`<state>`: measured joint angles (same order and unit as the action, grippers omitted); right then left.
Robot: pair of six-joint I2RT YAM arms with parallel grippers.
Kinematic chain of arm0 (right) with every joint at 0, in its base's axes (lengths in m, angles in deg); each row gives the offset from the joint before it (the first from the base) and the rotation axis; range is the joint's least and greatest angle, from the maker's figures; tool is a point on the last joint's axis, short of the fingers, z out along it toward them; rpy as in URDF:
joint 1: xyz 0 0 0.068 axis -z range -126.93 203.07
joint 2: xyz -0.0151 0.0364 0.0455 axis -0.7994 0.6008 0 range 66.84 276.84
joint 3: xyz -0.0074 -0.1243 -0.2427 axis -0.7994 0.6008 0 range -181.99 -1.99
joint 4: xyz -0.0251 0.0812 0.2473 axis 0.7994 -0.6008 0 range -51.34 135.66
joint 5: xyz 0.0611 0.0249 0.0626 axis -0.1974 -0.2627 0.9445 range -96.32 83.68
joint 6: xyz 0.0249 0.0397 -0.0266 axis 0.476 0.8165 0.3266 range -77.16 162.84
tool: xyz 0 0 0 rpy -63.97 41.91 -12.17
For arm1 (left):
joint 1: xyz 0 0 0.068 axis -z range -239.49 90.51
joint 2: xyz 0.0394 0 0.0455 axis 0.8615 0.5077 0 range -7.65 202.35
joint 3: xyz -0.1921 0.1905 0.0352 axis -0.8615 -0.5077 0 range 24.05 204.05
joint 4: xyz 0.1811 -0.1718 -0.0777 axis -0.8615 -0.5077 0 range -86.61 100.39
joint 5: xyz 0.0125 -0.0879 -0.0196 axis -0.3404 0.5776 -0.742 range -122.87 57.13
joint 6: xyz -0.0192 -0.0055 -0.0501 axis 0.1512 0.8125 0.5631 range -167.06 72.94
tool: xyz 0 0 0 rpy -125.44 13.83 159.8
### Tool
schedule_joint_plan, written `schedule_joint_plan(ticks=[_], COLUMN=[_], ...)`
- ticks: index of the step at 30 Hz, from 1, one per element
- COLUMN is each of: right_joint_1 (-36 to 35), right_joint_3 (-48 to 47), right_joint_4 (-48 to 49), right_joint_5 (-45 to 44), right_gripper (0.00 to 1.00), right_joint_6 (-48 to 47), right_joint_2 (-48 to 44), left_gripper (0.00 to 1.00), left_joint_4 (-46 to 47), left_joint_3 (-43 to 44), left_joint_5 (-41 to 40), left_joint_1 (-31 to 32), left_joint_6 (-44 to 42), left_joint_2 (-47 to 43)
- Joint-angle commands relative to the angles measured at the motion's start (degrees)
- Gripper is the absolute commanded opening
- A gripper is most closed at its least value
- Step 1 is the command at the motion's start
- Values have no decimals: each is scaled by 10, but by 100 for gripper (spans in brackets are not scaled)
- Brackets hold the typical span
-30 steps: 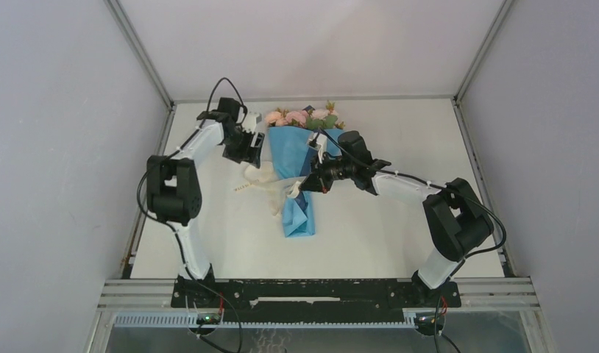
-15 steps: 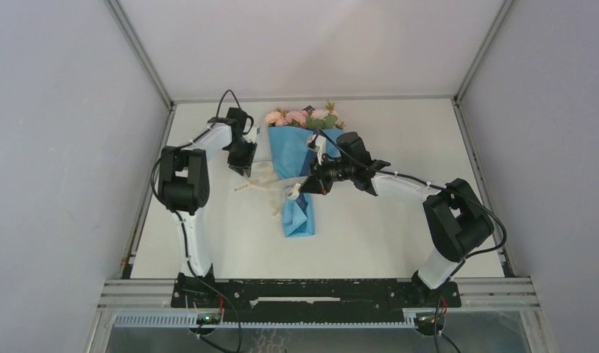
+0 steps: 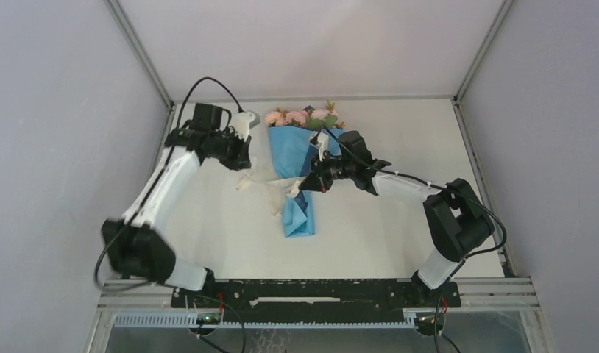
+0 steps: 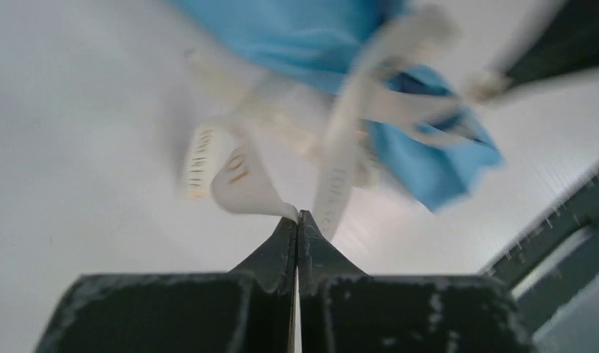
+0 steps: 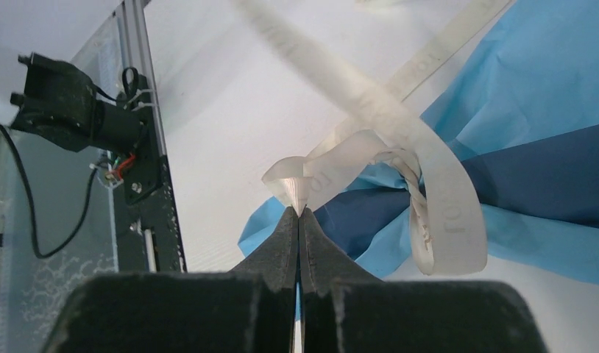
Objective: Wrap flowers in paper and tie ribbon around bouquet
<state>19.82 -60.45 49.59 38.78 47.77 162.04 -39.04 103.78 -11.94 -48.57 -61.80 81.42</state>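
Note:
The bouquet lies in the middle of the table, pink flowers (image 3: 300, 116) at the far end and the light-blue paper (image 3: 291, 156) tapering toward me. The cream ribbon (image 3: 271, 193) is looped round the cone's waist. My left gripper (image 3: 245, 163) is shut on one ribbon end (image 4: 245, 187), just left of the paper (image 4: 311, 37); this view is blurred. My right gripper (image 3: 302, 185) is shut on a folded ribbon loop (image 5: 293, 184) over the navy strip (image 5: 532, 176) of the paper. My right gripper's tips (image 5: 298, 212) and my left gripper's tips (image 4: 298, 217) both pinch ribbon.
Grey walls stand close on the left and right of the white table (image 3: 385, 220). A metal rail (image 3: 319, 290) with the arm bases runs along the near edge. A black bracket with wires (image 5: 83, 110) sits by that rail.
My left gripper has shut on the ribbon end. The left arm's elbow has swung down toward the near left corner. The right arm has kept still.

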Motion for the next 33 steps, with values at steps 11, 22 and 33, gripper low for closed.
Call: schedule_joint_plan(ticks=[11, 22, 33], right_joint_1=[28, 45, 49], right_joint_3=[-21, -21, -20], right_joint_4=[63, 59, 18], right_joint_5=[28, 39, 34], right_gripper=[0, 0, 0], right_joint_6=[107, 113, 93], right_joint_2=[-8, -26, -42], left_gripper=[0, 0, 48], left_joint_4=[105, 479, 533], left_joint_3=[-121, -164, -217], left_joint_5=[106, 164, 158], left_joint_1=[423, 488, 467], left_joint_6=[-288, -199, -186], left_joint_2=[-149, -31, -8])
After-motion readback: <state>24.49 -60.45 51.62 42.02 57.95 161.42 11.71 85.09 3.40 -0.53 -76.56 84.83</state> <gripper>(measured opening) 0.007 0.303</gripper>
